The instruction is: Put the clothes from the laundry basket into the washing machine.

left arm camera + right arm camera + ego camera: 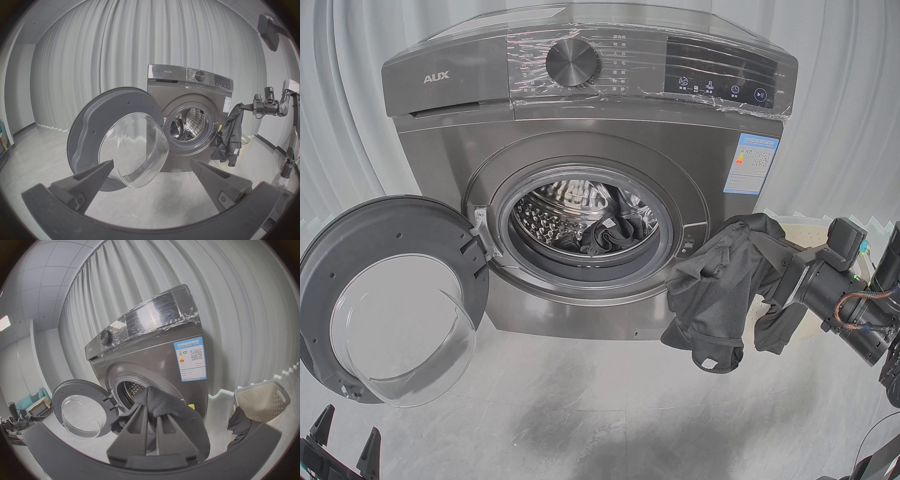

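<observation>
Just right of the drum (562,206) of the washing machine (444,150), the right gripper (152,424) has jaws pinching a black garment (715,287) high so it hangs free by the laundry basket (262,399), likely staged for loading; left gripper (150,175) low, jaws spread, empty.

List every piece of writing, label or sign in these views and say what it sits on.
Brand mark in pale capitals on the drawer front of the washing machine: a maker's name, left unquoted.
Program names around the dial: too small to read.
Control panel: icons only, including a play-pause sign.
Blue-and-white sticker with a square code, on the machine's front: too small to read.
White tag on the dark garment: blurred.
</observation>
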Motion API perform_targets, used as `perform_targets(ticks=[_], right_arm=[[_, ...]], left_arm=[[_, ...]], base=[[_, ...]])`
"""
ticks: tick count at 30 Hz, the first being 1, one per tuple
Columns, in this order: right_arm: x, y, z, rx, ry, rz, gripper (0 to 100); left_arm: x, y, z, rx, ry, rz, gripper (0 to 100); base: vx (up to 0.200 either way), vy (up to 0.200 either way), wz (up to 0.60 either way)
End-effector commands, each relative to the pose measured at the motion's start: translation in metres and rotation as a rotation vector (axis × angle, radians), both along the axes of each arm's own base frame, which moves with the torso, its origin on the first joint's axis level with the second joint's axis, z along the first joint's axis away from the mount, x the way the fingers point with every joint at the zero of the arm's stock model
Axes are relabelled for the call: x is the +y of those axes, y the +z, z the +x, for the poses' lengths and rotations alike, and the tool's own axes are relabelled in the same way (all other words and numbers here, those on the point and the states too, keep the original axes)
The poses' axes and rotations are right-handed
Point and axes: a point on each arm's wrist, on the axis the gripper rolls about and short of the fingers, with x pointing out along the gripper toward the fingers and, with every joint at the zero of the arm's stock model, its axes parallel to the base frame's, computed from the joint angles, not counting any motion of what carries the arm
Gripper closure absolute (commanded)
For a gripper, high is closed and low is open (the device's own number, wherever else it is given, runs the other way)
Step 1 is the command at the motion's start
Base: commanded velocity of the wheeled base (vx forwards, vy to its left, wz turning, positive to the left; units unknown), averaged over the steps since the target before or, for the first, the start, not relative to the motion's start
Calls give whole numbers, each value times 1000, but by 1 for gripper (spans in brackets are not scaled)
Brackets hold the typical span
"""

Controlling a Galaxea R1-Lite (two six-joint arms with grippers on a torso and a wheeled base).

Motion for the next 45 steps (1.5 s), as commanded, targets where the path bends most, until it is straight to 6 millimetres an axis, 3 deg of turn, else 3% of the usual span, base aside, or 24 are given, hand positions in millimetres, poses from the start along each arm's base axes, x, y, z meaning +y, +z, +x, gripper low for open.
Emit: perform_targets(ticks=[1,11,28,30,31,32,34,35,37,45], right_arm=[[1,-2,1,8,1,-6,100],[12,-5,-5,16,56,-12,100],[37,-8,5,46,107,-1,100],[41,-8,5,57,113,18,100],[46,-10,7,65,120,23,100],[48,-10,8,65,120,23,100],[49,-10,9,66,120,22,100],[52,-4,12,41,122,42,100],[57,-4,17,40,121,46,100],[74,10,34,-22,133,137,100]], left_arm=[[0,-4,0,-2,1,-1,0],[0,-5,0,-2,6,38,0],[0,-5,0,-3,-15,82,0],[-1,7,-3,-70,-40,77,0],[-2,49,-16,-242,-77,60,0],[-3,71,-21,-278,-101,54,0],[-3,77,-20,-274,-112,52,0],[-5,90,-5,-177,-198,53,0],[-6,88,20,-40,-284,45,0],[-12,98,91,51,-396,77,0]], base=[[0,200,0],[0,60,0],[0,0,0],[0,0,0],[0,0,0],[0,0,0],[0,0,0],[0,0,0],[0,0,0],[0,0,0]])
